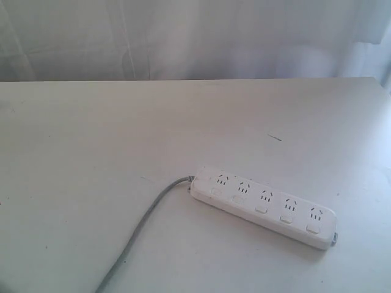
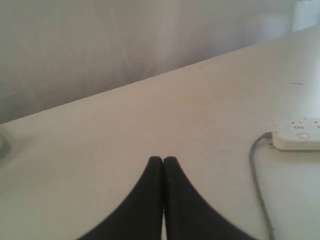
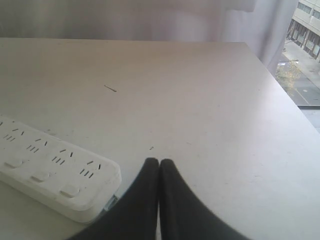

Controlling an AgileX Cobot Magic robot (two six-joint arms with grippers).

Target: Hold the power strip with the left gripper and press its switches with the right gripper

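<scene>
The white power strip (image 1: 264,204) lies flat on the table, right of centre and angled, its grey cord (image 1: 142,229) trailing off toward the near left. Its switches (image 1: 261,209) run in a row along its near side, one by each socket. No gripper shows in the exterior view. In the left wrist view my left gripper (image 2: 163,160) is shut and holds nothing, and the power strip's cord end (image 2: 298,134) lies well off to one side. My right gripper (image 3: 159,162) is also shut and holds nothing, well above and short of the power strip's free end (image 3: 55,172).
The pale table (image 1: 122,134) reaches back to a white curtain (image 1: 195,36). A small dark speck (image 1: 274,137) lies behind the strip. In the right wrist view the table's edge (image 3: 280,85) borders a window looking outdoors.
</scene>
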